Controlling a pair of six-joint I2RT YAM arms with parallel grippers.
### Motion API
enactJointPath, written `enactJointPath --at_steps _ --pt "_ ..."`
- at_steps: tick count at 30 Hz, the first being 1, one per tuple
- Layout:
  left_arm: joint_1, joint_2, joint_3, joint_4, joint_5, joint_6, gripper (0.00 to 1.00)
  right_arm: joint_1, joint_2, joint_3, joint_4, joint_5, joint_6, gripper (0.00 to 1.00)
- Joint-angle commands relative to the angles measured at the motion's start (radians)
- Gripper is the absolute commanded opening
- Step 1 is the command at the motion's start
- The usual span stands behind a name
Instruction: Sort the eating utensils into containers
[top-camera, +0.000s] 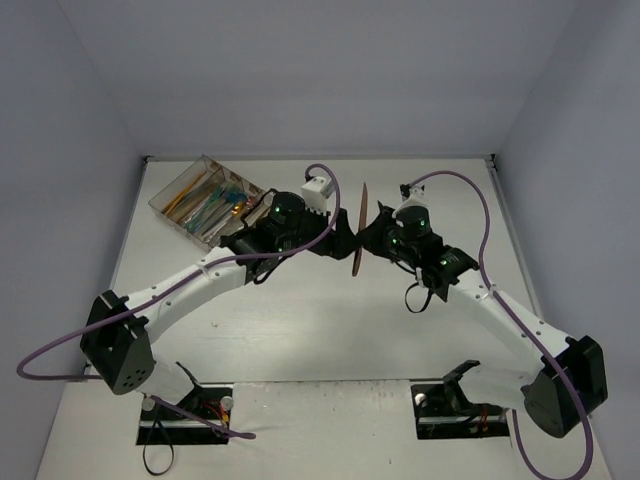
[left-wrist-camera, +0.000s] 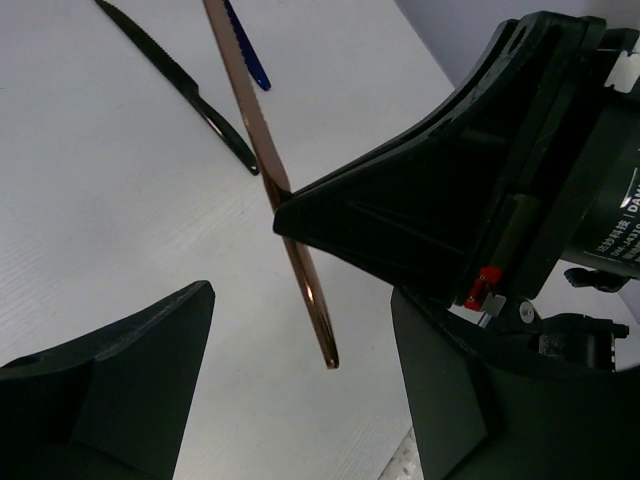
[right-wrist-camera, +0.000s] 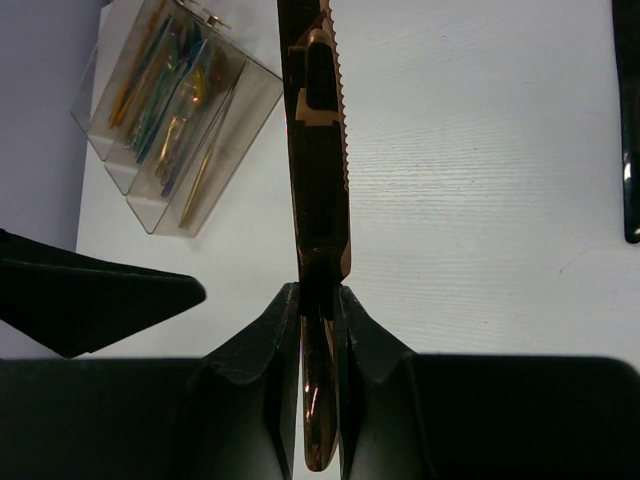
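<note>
- Right gripper (right-wrist-camera: 318, 292) pinches the copper knife (right-wrist-camera: 320, 150) by its handle, jaws pressed tight on it, and holds it off the table (top-camera: 300, 330) between the two arms
- Left gripper (left-wrist-camera: 300, 300) is spread wide, with the knife's handle end sitting between its fingers, untouched; it looks to me like a handover being set up
- Tray (right-wrist-camera: 240, 140) sits at the far left, well apart from the knife, with a good many coloured utensils already in its compartments
- Left to do, as far as I can see: this knife, plus a black knife (left-wrist-camera: 180, 80) and a blue piece (left-wrist-camera: 245, 45) lying loose on the table — I judge the sort mostly done
</note>
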Motion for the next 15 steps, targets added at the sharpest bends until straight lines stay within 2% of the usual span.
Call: enactJointPath --at_steps 1,8,15 --pt "-0.036 0.023 0.079 0.046 -0.017 0.006 0.69 0.010 -0.054 0.005 0.165 -0.027 0.052 0.00" --pt "-0.071 0.075 0.121 -0.059 -0.064 0.040 0.63 0.011 -0.044 -0.005 0.190 -0.047 0.067 0.00" --pt "-0.072 0.058 0.080 -0.027 -0.074 0.044 0.56 0.011 -0.049 -0.017 0.206 -0.057 0.070 0.00"
